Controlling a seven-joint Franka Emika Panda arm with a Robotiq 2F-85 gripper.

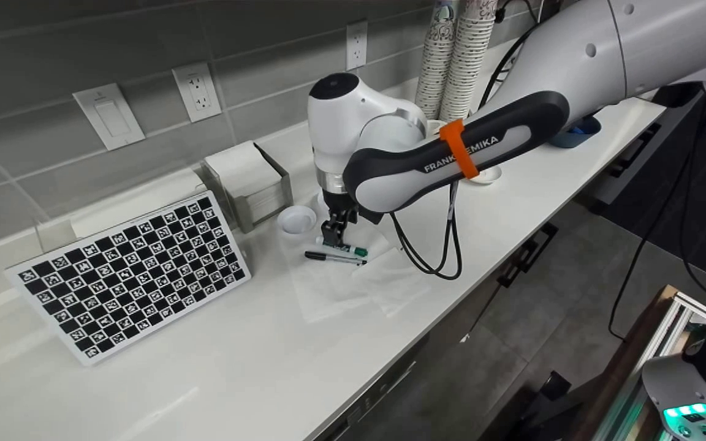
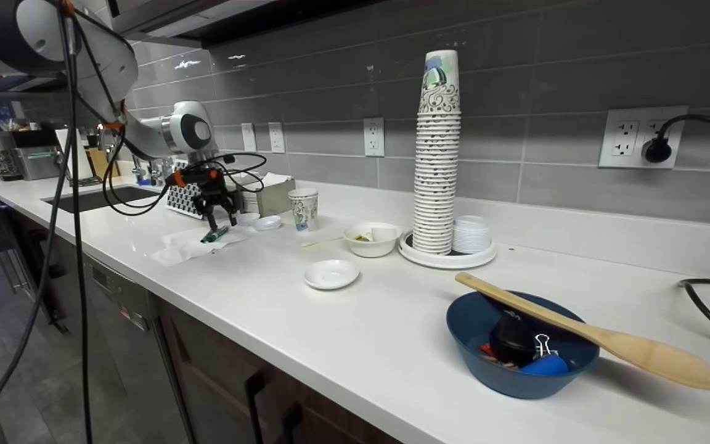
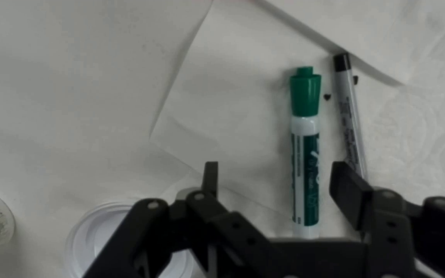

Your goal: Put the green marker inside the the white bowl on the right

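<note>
— One green marker (image 3: pixel 306 177) to pick up. Lying where?
— Flat on white paper (image 3: pixel 226 88), between the well-parted fingers (image 3: pixel 349 193) of the gripper (image 3: pixel 274 175). In the wrist view, bare gaps on both sides, so seemingly not gripped.
— And the feel?
— Probably light, stiff, hard to break; smooth-barrelled, so apt to roll or slip.
— Where to take hold?
— Around the labelled middle of the barrel, square across. Better to avoid the green cap (image 3: pixel 306 94), perhaps liable to pull off.
— Any snag?
— Yes, a slim black marker (image 3: pixel 348 112) just beside, partly hidden by a finger in the wrist view. Possible risk of pinching both, hence a slow, centred close.
— Then carry it where?
— To the white bowl (image 2: pixel 370 248), well apart from the marker in an exterior view, near the round tray (image 2: pixel 429 262) under stacked cups (image 2: pixel 436 179). Holding something small and yellow (image 2: pixel 362 238), impossible to identify. Not the flat saucer (image 2: pixel 331 274).
</note>
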